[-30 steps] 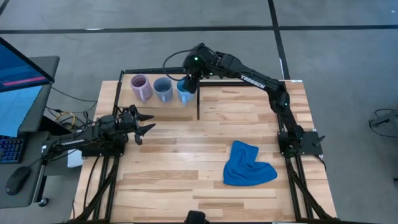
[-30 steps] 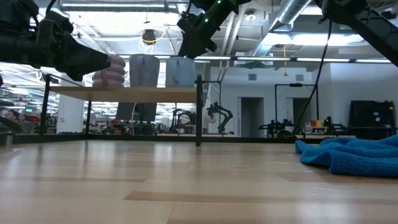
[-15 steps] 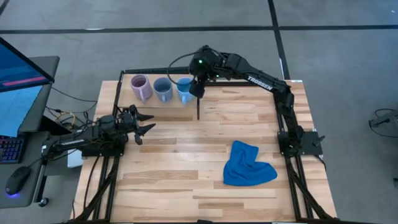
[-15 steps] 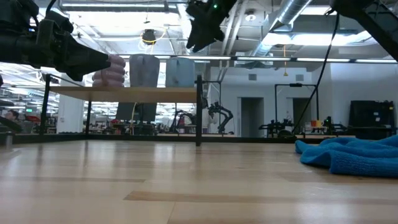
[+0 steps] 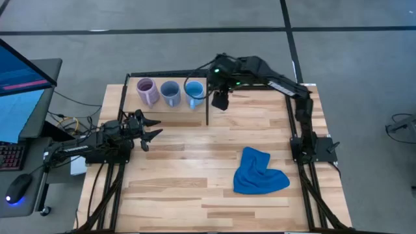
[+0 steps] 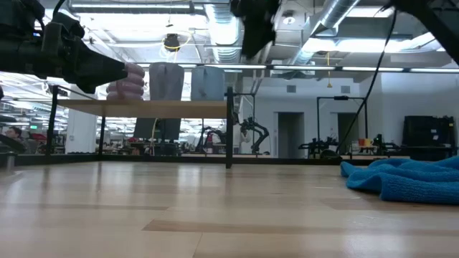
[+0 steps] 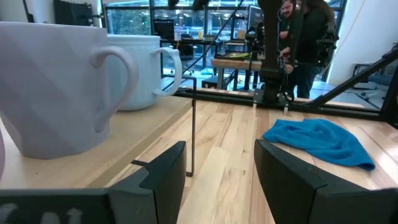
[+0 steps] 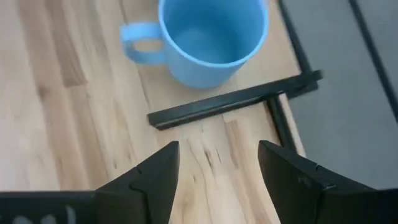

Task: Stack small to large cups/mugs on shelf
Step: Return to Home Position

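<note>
Three handled mugs stand upright in a row on the light-wood shelf: pale purple, grey-blue and bright light blue. They rest on their bases, side by side, none inside another; the low view shows them above the shelf board. My right gripper is open and empty, hovering just right of the shelf's right end, with the light blue mug ahead of it. My left gripper is open and empty, near the shelf's front edge.
A crumpled blue cloth lies on the tabletop at the right front. The shelf's black frame post stands at its right front corner. A monitor and keyboard sit off the table's left edge. People stand in the room beyond the table.
My right gripper has drawn away from above the light blue mug toward the table's right edge and a little toward the near edge, rising slightly. The light blue mug stays upright on the shelf where it was.
</note>
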### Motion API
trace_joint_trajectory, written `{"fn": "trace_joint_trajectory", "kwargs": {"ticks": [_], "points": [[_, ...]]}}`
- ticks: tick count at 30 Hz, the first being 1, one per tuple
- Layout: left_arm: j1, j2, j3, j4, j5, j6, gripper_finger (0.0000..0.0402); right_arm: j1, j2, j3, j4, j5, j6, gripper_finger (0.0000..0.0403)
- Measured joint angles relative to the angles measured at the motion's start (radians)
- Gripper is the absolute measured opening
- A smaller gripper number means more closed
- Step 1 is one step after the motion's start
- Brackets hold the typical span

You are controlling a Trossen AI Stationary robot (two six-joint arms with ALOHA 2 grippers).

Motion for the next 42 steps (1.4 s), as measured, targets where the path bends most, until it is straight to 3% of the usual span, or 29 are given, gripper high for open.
{"fn": "trace_joint_trajectory", "kwargs": {"ticks": [10,15,27,35,42], "points": [[0.0,0.0,0.0,0.0,0.0,0.0,0.018,0.066,-0.22,-0.032,0.142,-0.015,-0.065,0.0242],[0.0,0.0,0.0,0.0,0.0,0.0,0.018,0.074,-0.337,-0.165,0.19,-0.015,-0.066,0.0242],[0.0,0.0,0.0,0.0,0.0,0.0,0.018,0.05,-0.751,-0.963,0.721,-0.016,-0.061,0.0242],[0.0,0.0,0.0,0.0,0.0,0.001,0.018,0.023,-1.053,-1.481,1.165,-0.139,-0.004,0.0242],[0.0,0.0,0.0,0.0,0.0,0.001,0.018,0.019,-1.225,-1.871,1.525,-0.146,0.0,0.0242]]}}
